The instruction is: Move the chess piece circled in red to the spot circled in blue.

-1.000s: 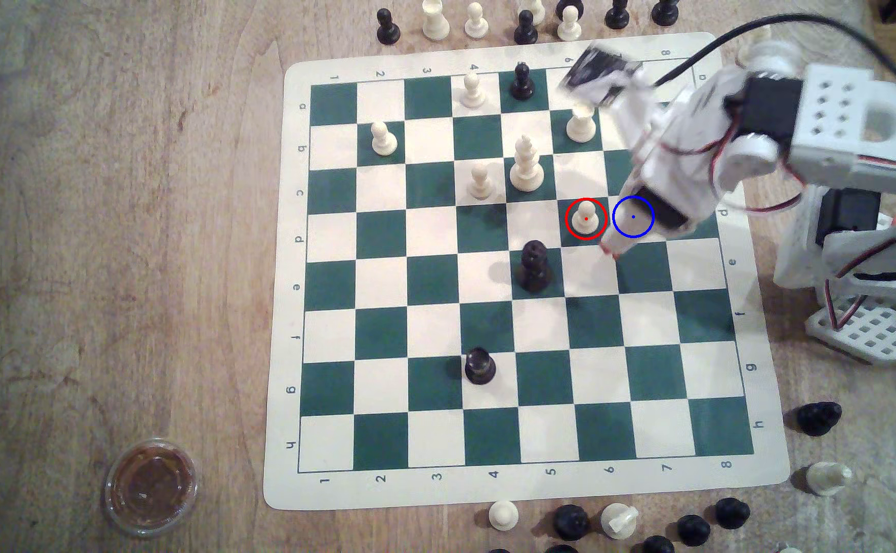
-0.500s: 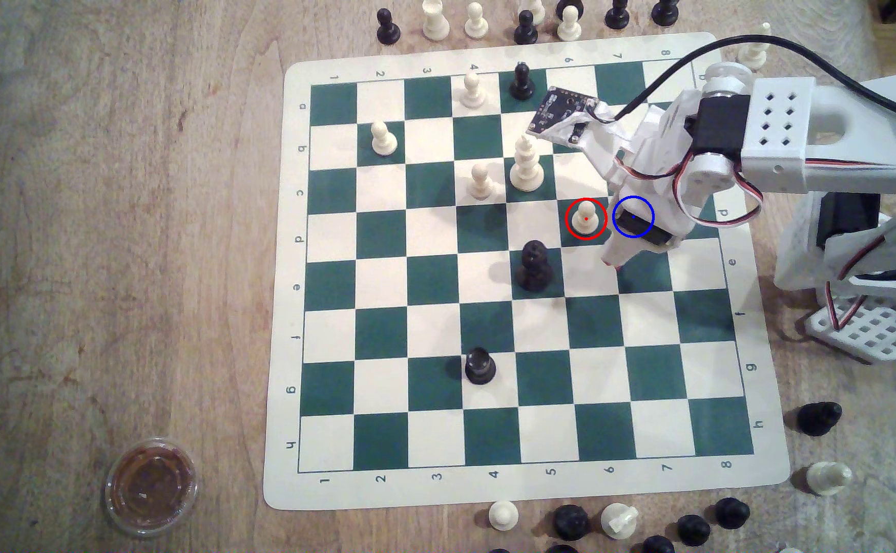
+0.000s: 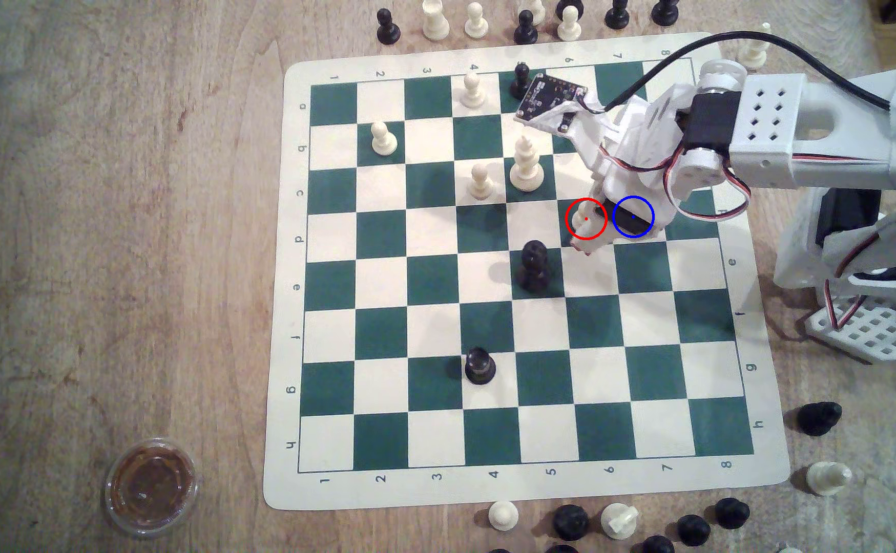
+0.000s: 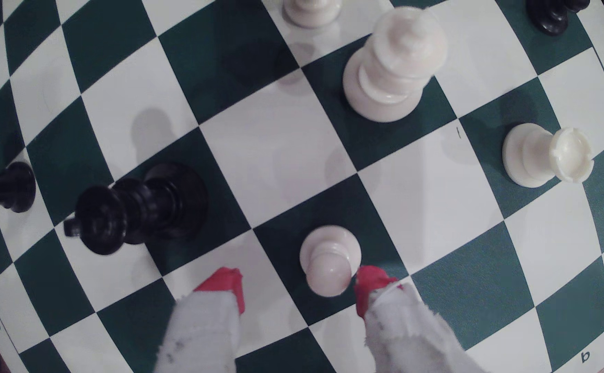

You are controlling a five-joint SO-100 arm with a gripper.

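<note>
Since a second ago the pincer (image 4: 298, 290) has slid toward the exterior view's left, off d7 to d6; its jaws are spread wide around the pawn (image 4: 330, 261), one red-taped fingertip (image 4: 370, 283) touching the ball head. Pawn: smooth glossy cream plastic, flared round base, upright, long axis vertical, on dark green d6. Cream target square (image 3: 642, 240) adjoins on the right, mostly under the arm.
</note>
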